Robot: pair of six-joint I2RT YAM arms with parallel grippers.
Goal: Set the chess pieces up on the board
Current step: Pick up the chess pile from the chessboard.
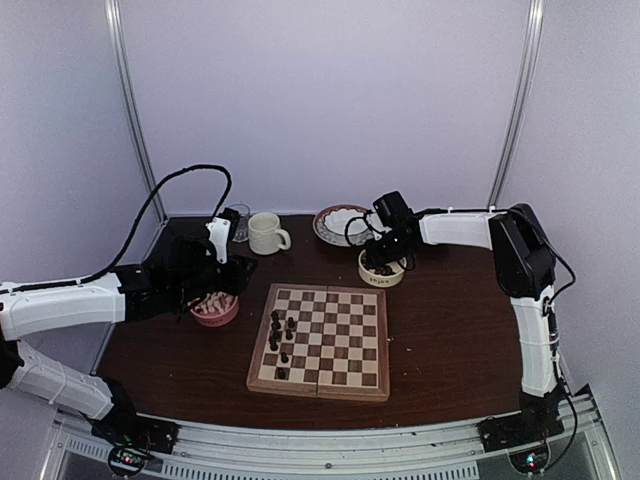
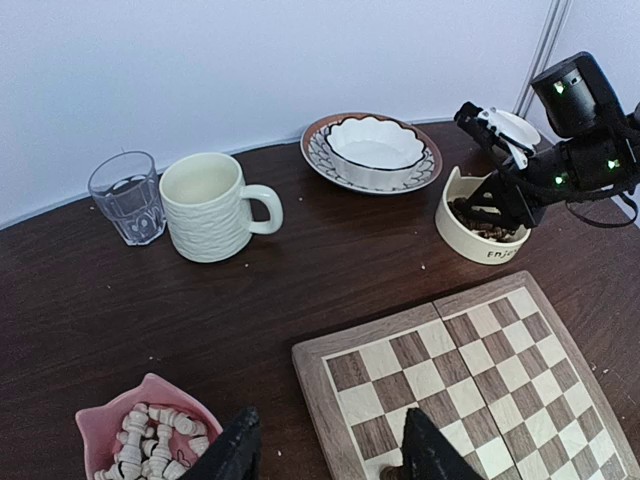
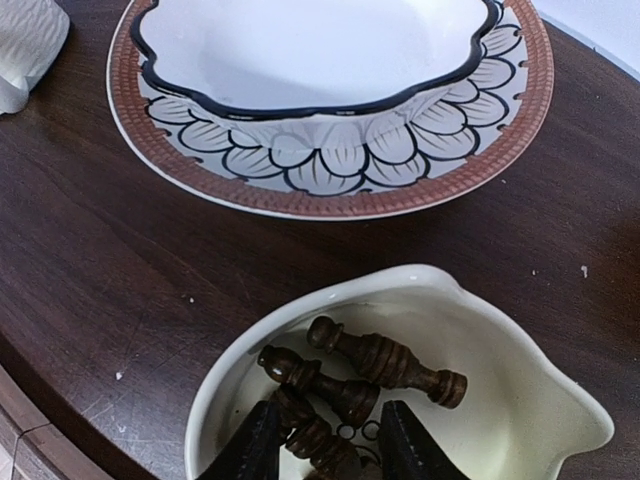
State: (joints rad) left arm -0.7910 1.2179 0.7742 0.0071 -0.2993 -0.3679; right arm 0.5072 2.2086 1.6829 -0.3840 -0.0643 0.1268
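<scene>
The board (image 1: 340,340) lies mid-table, with several dark pieces (image 1: 279,330) standing on its left columns. More dark pieces (image 3: 390,362) lie in a cream bowl (image 3: 300,310) behind the board (image 1: 382,270). My right gripper (image 3: 330,450) is lowered into this bowl, open, its fingers astride one lying dark piece (image 3: 315,435). My left gripper (image 2: 330,455) is open and empty above the board's far-left corner (image 2: 330,350), beside a pink bowl (image 2: 150,385) of cream pieces (image 2: 150,445). In the top view it hangs by that bowl (image 1: 214,306).
A cream mug (image 2: 205,210) and a glass (image 2: 127,197) stand behind the left gripper. A patterned plate holding a white scalloped bowl (image 2: 370,150) sits at the back, just beyond the cream bowl. The right arm (image 2: 575,130) reaches in from the right.
</scene>
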